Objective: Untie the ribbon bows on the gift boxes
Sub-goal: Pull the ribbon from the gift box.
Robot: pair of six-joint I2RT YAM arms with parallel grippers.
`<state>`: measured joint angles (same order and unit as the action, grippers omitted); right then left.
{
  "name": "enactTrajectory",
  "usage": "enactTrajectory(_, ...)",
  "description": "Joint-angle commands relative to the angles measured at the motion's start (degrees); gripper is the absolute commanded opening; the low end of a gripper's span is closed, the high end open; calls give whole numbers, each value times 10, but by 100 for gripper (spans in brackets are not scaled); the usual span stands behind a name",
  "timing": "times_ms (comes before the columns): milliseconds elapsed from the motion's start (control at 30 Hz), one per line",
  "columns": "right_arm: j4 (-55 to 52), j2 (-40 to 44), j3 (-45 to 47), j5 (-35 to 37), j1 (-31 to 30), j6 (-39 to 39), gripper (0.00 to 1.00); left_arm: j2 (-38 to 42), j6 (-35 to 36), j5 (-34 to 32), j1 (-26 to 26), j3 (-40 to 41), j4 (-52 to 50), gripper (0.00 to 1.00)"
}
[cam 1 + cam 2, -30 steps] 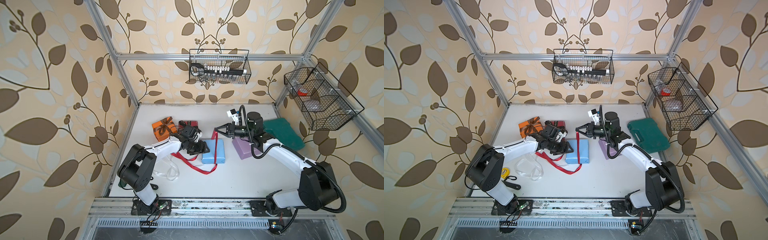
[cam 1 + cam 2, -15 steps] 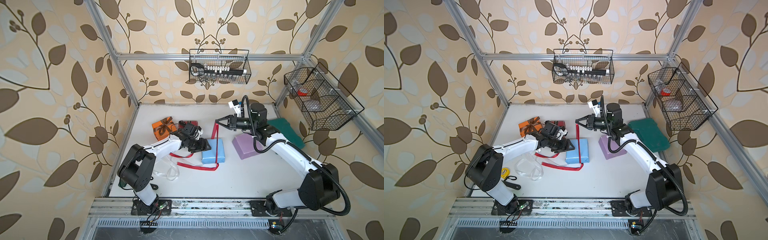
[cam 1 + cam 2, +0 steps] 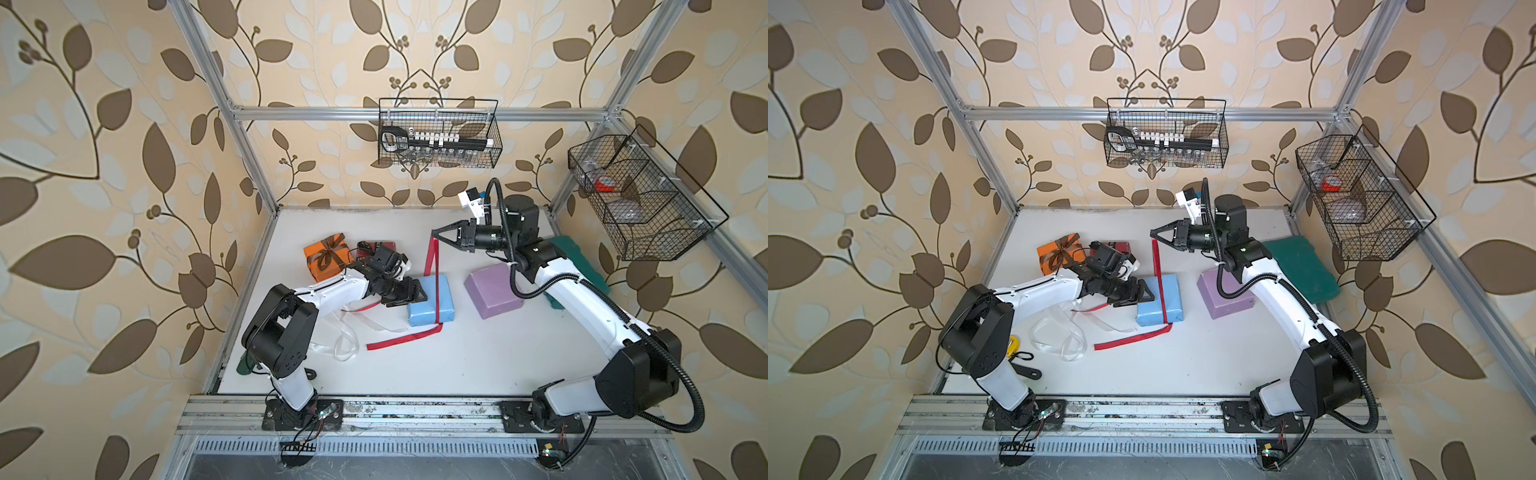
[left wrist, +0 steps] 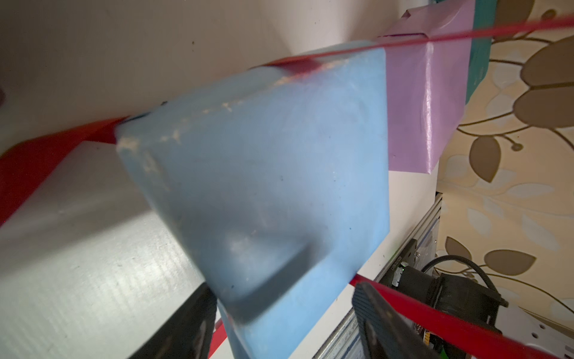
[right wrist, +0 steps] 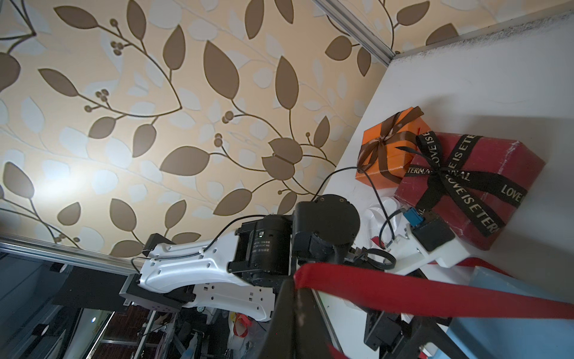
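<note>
My right gripper (image 3: 434, 233) (image 3: 1152, 235) (image 5: 293, 286) is shut on the red ribbon (image 3: 430, 257) (image 5: 403, 292) and holds it up above the table. The ribbon runs down over the light blue box (image 3: 430, 301) (image 3: 1160, 303) (image 4: 279, 155), and its tail lies on the table. My left gripper (image 3: 417, 297) (image 4: 279, 310) stands open, its jaws straddling the blue box's left end. The orange box (image 3: 326, 257) keeps its brown bow (image 5: 385, 146). The dark red box (image 5: 497, 174) keeps its black lettered bow (image 5: 441, 174). The lilac box (image 3: 492, 291) is bare. A white ribbon (image 3: 1059, 336) lies loose.
A dark green case (image 3: 577, 257) lies behind my right arm. Wire baskets hang on the back wall (image 3: 438, 133) and the right wall (image 3: 640, 199). A yellow item (image 3: 1014, 345) and a black tool (image 3: 1025, 372) lie at the front left corner.
My right gripper has risen and moved toward the back wall with the red ribbon, drawing more of it up and shortening the loop on the table. My left gripper has stayed at the blue box.
</note>
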<state>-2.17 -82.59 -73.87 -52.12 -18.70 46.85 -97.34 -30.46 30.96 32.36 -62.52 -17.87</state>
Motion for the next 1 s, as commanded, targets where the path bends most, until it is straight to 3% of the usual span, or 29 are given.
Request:
enactTrajectory(0, -19, 3, -41, -9, 6, -22, 0, -3, 5, -5, 7, -16, -6, 73)
enactTrajectory(967, -92, -5, -234, 6, 20, -37, 0, -53, 10, -30, 12, -79, -32, 74)
